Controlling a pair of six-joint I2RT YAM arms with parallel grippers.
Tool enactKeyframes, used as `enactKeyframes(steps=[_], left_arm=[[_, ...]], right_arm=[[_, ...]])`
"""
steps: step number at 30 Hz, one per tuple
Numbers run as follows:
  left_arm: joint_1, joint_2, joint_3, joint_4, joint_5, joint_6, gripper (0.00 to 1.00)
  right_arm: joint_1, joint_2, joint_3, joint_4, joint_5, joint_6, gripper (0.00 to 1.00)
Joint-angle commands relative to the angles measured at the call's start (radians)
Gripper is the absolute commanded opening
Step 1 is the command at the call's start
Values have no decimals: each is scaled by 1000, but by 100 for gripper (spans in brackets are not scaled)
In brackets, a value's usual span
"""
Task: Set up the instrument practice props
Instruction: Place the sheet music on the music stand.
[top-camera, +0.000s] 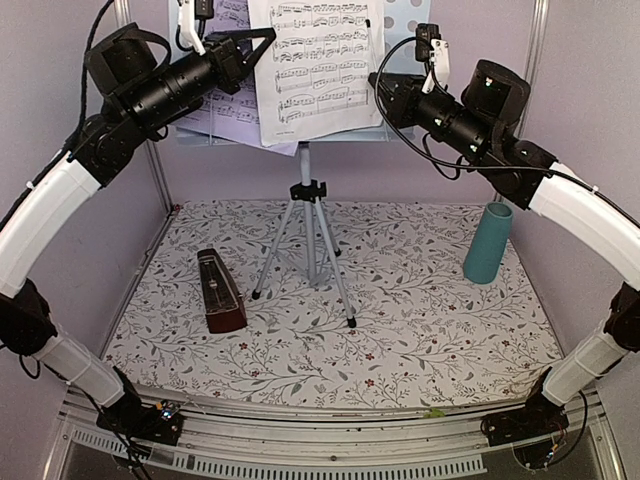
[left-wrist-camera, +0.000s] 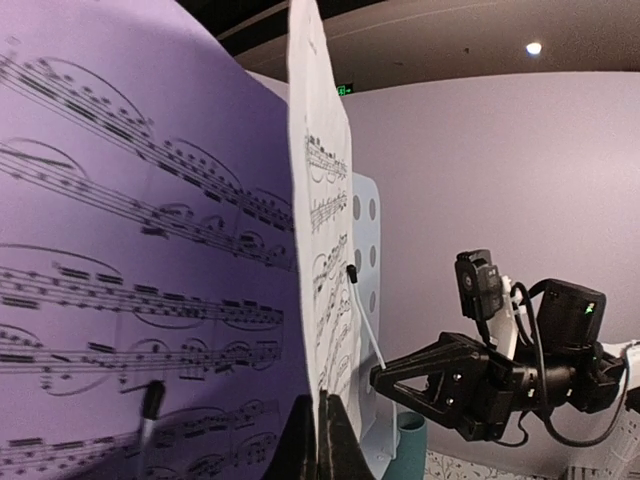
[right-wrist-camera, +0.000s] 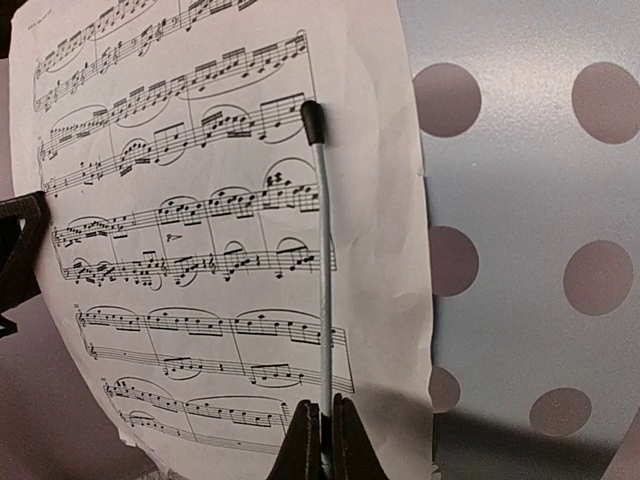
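- My left gripper (left-wrist-camera: 320, 440) is closed, pinching the left edge of the white page (top-camera: 315, 70), which stands on the pale-blue music stand (right-wrist-camera: 520, 200).
- My right gripper (right-wrist-camera: 322, 440) is clamped on the stand's thin retaining wire (right-wrist-camera: 323, 250), which lies over that page's right side.
- A lilac page (left-wrist-camera: 130, 250) sits partly under it, to the left.
- The metronome (top-camera: 220, 292) stands on the floral mat (top-camera: 430, 320), left of the tripod legs (top-camera: 305, 240).
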Motion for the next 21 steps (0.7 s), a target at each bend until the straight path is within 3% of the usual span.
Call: enactKeyframes(steps=[1,21], left_arm=[[-29,-8,24,-15,-17,52,0],[-83,24,72,-58,-34,121,0]], right_arm=[[14,28,48,8,2,-4,0],[28,37,61,-3,14,-11,0]])
